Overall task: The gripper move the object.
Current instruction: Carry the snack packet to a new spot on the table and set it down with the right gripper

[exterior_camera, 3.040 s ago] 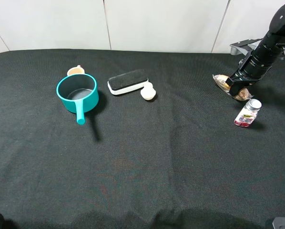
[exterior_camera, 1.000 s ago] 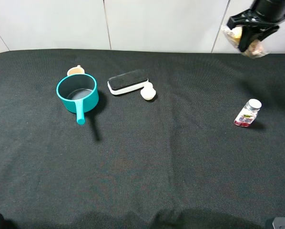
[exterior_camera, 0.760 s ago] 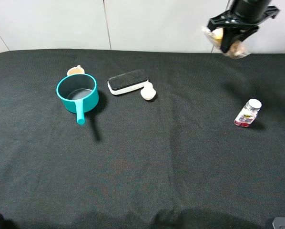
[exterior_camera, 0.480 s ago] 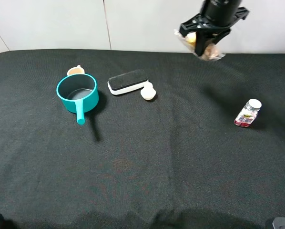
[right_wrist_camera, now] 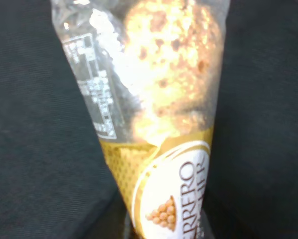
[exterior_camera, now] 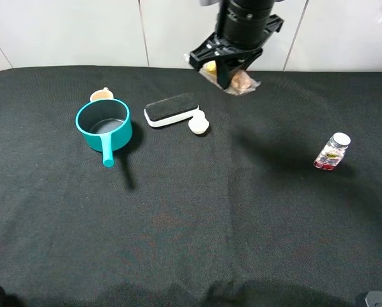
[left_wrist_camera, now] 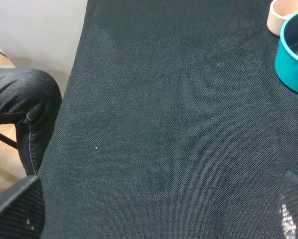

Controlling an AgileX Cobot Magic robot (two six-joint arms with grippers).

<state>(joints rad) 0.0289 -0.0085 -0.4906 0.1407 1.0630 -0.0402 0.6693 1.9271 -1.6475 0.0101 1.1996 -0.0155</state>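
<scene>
My right gripper (exterior_camera: 224, 70), a black claw on a thick black arm, hangs above the back middle of the black cloth. It is shut on the object (exterior_camera: 237, 80), a clear packet of tan and yellow snack pieces, held in the air to the right of the eraser. The right wrist view is filled by the packet (right_wrist_camera: 154, 99), with a gold label at its lower end; the fingers barely show there. My left gripper (left_wrist_camera: 156, 211) is open and empty over the cloth's left edge, its mesh fingertips (left_wrist_camera: 14, 209) far apart.
A teal pot (exterior_camera: 103, 125) with a small cream cup (exterior_camera: 101, 94) behind it stands at the left. The black-and-white eraser (exterior_camera: 170, 109) and a cream lump (exterior_camera: 198, 123) lie in the back middle. A small silver-capped bottle (exterior_camera: 332, 151) lies at the right. A person's leg (left_wrist_camera: 19, 109) is beside the table's left edge.
My right gripper lifted the packet off the cloth beside the bottle and carried it leftward along the back, from the far right to above the middle. Nothing else moved.
</scene>
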